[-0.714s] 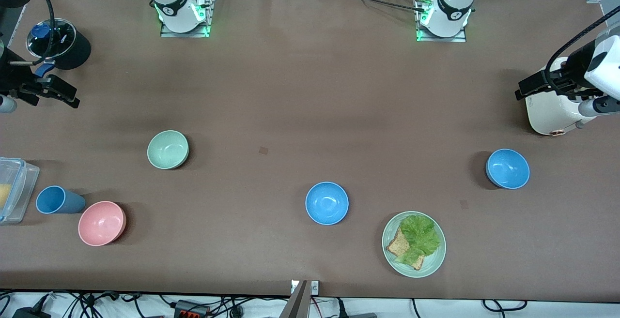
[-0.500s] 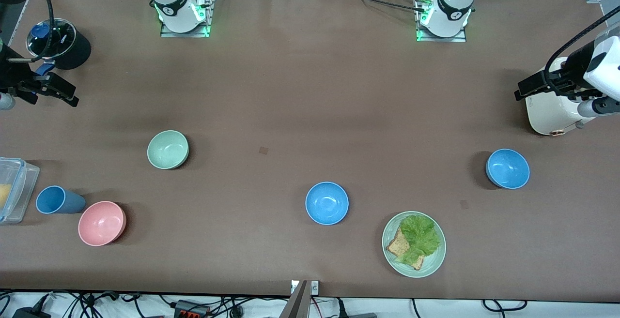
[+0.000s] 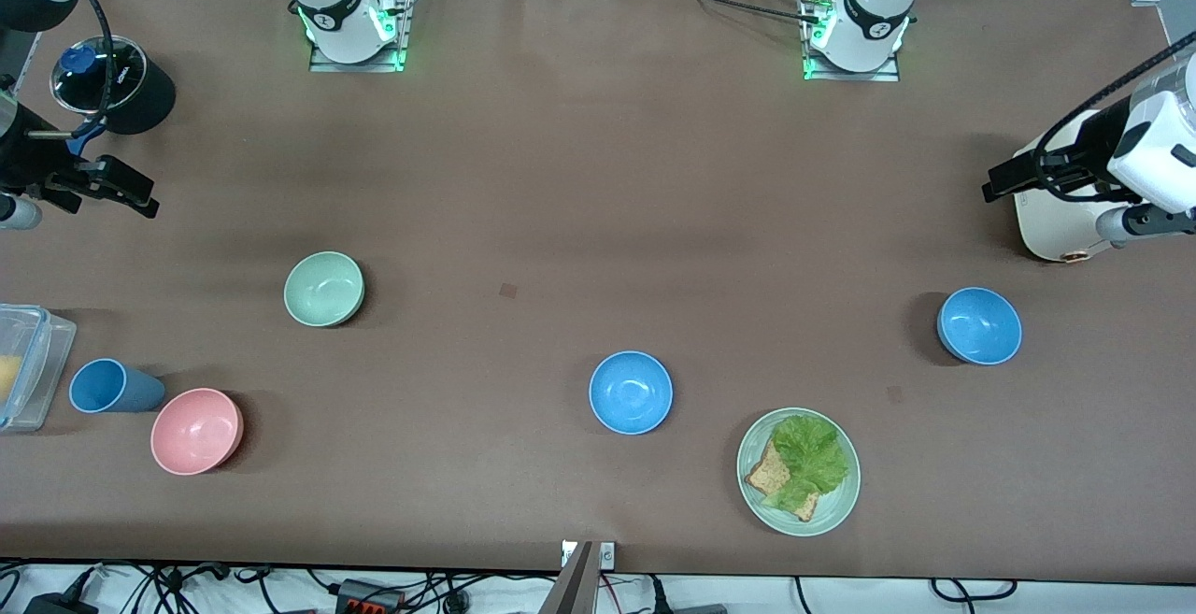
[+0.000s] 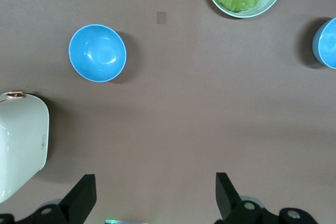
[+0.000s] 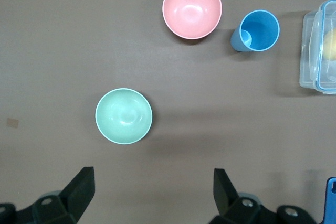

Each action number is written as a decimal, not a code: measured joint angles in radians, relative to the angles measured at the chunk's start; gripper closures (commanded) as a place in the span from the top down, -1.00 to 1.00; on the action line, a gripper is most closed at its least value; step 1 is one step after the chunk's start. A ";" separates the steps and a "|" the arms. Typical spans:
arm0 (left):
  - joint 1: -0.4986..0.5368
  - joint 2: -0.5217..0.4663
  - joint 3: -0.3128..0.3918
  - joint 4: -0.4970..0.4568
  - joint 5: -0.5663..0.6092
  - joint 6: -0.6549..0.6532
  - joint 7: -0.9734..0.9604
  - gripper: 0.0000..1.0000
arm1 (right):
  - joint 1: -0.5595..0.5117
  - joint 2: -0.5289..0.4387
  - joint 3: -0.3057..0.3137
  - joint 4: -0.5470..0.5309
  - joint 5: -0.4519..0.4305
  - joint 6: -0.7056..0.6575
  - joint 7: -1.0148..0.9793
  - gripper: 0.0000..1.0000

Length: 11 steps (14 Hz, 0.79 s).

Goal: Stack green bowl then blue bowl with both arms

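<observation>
Front view: the green bowl (image 3: 323, 289) sits toward the right arm's end, well apart from the right gripper (image 3: 103, 186), which hangs above bare table with fingers (image 5: 79, 190) spread wide and empty. One blue bowl (image 3: 631, 392) lies mid-table, another (image 3: 979, 325) near the left gripper (image 3: 1014, 179), likewise wide and empty, beside a white appliance (image 3: 1056, 226).

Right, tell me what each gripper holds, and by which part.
Nothing is held. The left gripper and the right gripper are both open and empty, up over bare table.
</observation>
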 measured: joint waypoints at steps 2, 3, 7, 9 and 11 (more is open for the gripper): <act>0.015 0.006 0.005 0.000 0.000 -0.002 0.000 1.00 | -0.001 0.014 -0.001 0.000 0.000 0.000 0.000 1.00; 0.020 0.009 0.006 0.000 0.000 -0.002 0.000 1.00 | -0.002 0.028 -0.002 0.000 0.000 0.000 0.001 1.00; 0.021 0.017 0.006 0.000 0.000 -0.002 0.000 1.00 | -0.005 0.135 -0.008 0.002 0.000 0.011 0.002 1.00; 0.021 0.017 0.006 0.001 0.000 -0.002 -0.001 1.00 | -0.003 0.196 -0.006 0.011 0.000 0.019 0.002 1.00; 0.021 0.018 0.006 0.001 0.000 -0.004 -0.001 1.00 | 0.002 0.248 0.000 0.023 0.001 0.020 0.002 1.00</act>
